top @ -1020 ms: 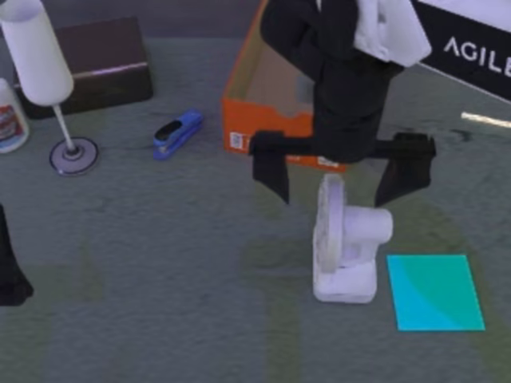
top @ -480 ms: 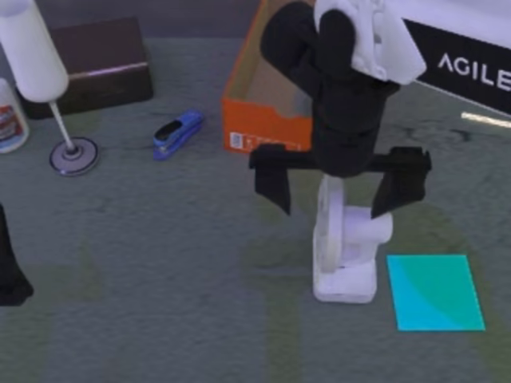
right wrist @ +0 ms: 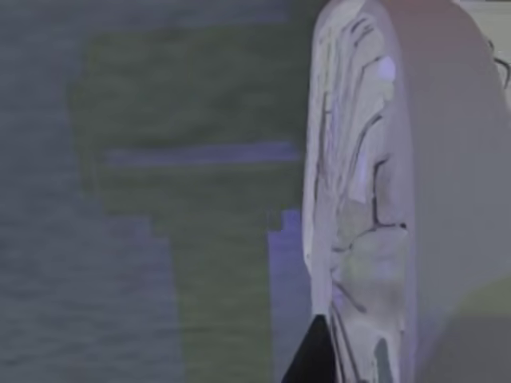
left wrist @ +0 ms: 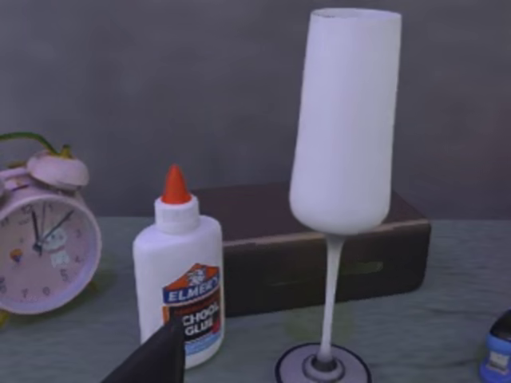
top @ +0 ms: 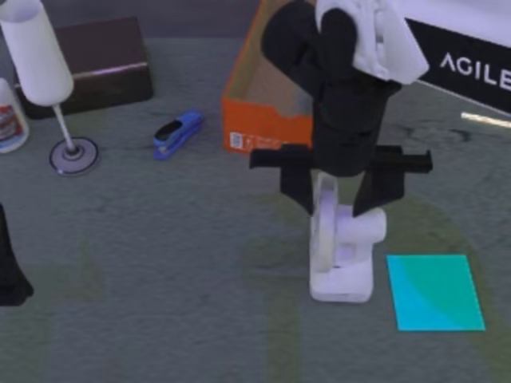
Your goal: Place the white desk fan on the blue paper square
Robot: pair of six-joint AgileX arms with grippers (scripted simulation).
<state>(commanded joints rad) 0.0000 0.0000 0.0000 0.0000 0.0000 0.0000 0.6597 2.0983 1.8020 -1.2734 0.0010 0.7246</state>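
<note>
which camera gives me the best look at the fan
The top view: it shows the whole fan, grille, motor housing and base, standing left of the blue square with the right gripper straddling its head. The right wrist view shows only a close slice of grille. The left wrist view misses it.

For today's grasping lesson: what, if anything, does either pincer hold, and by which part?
The right pincer straddles the white desk fan at its grille head and motor housing, fingers not clearly closed. The left holds nothing visible.

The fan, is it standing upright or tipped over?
Upright: the fan stands on its base, grille head up, right gripper straddling it.
</note>
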